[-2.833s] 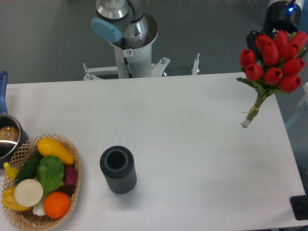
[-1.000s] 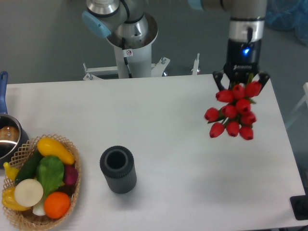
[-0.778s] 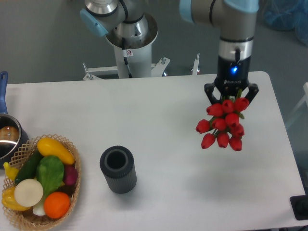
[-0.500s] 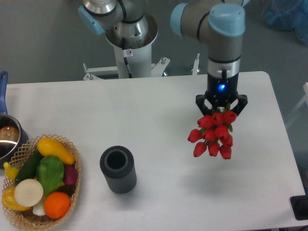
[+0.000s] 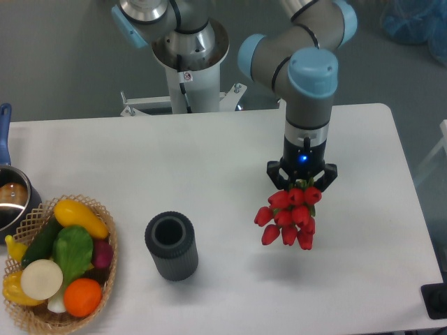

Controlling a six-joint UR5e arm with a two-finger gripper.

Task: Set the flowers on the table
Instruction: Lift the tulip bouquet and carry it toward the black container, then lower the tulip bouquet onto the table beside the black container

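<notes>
Bright, even overhead light washes the white table [image 5: 209, 153], which nearly blows out. We see only faint, soft shadows: one below the flowers [image 5: 288, 218], one beside the dark cylinder [image 5: 171, 246]. A small blue indicator glows on the gripper [image 5: 302, 183] (a pinpoint). Focus is fair at centre; fine detail is soft and slightly grainy throughout, with mild glare on the metal pot [image 5: 10, 202] at left.

the flowers [image 5: 288, 217], a tight bunch of red tulip buds, hang blooms-down over the right half of the counter [image 5: 209, 160]; their stems are hidden from view; the counter is white, smooth, rectangular, with rounded corners
</notes>
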